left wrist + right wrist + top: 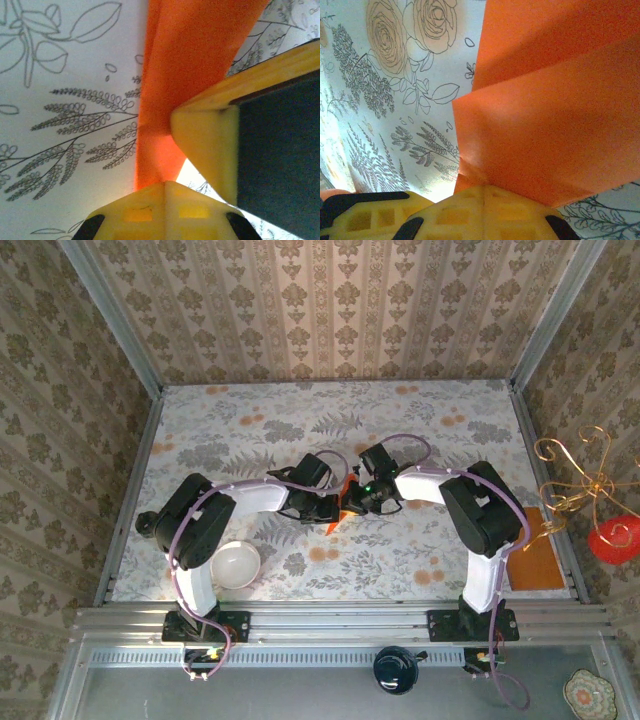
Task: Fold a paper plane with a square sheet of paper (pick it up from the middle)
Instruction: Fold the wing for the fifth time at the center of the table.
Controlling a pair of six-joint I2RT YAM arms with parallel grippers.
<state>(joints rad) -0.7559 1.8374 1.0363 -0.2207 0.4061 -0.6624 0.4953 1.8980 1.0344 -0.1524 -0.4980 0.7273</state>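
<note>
Seen from above, mostly hidden between the two wrists: just a sliver of the square sheet of paper point(342, 502), at the middle of the floral-print counter point(420, 430). Thin, matte, bright orange, folded into overlapping layers with sharp creases. Clamped tight on it from opposite sides: left claw point(165, 184) and right claw point(484, 187), yellow-tipped.

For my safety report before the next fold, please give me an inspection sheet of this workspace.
Surface: floral table cover, flat.
Job's things: orange paper, partly folded, pinched between both grippers at mid-table.
Clutter: white bowl beside the left arm; brownish-orange rectangle at the right edge.
Grippers: left gripper and right gripper, both shut on the paper.
Cables: purple cables run along both arms.
Surroundings: patterned walls; gold wire ornament outside the right rail.
</note>
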